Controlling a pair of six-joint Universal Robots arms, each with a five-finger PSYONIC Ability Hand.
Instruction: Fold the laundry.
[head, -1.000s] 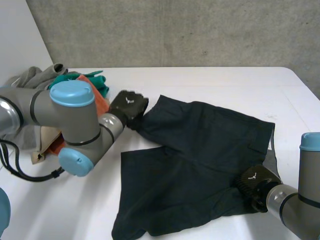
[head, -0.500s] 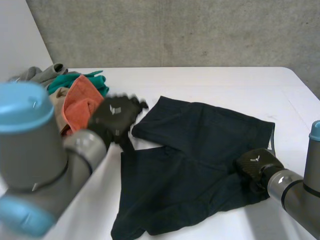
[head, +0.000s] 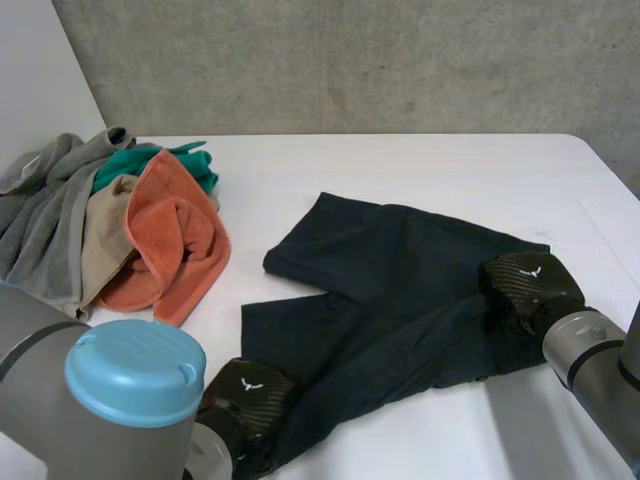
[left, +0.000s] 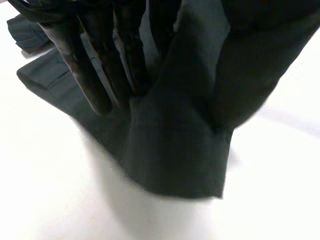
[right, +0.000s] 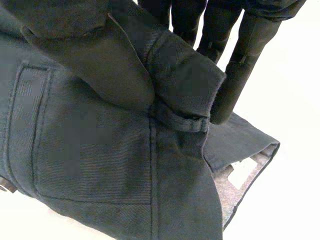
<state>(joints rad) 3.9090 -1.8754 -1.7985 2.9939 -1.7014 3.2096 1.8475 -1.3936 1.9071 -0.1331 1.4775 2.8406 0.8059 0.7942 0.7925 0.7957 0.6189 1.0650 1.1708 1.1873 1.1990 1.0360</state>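
Observation:
Dark shorts (head: 400, 290) lie spread across the middle of the white table (head: 420, 170). My left hand (head: 245, 392) is at the near left corner of the shorts, at a leg hem. In the left wrist view its fingers (left: 95, 75) and thumb pinch a raised fold of the dark cloth (left: 175, 150). My right hand (head: 525, 282) is on the right edge of the shorts, at the waistband. In the right wrist view the right hand (right: 100, 65) pinches a rolled bit of waistband (right: 185, 75) between thumb and fingers, beside a back pocket (right: 85, 160).
A pile of laundry sits at the far left of the table: a grey garment (head: 45, 220), a green cloth (head: 150, 160), a tan cloth (head: 110, 230) and an orange towel (head: 175, 235). A grey wall stands behind the table. The table's right edge (head: 615, 180) runs close to my right arm.
My left hand let go of the far left corner of the shorts and came to the near left hem. My right hand carried the right edge away from me, over the shorts.

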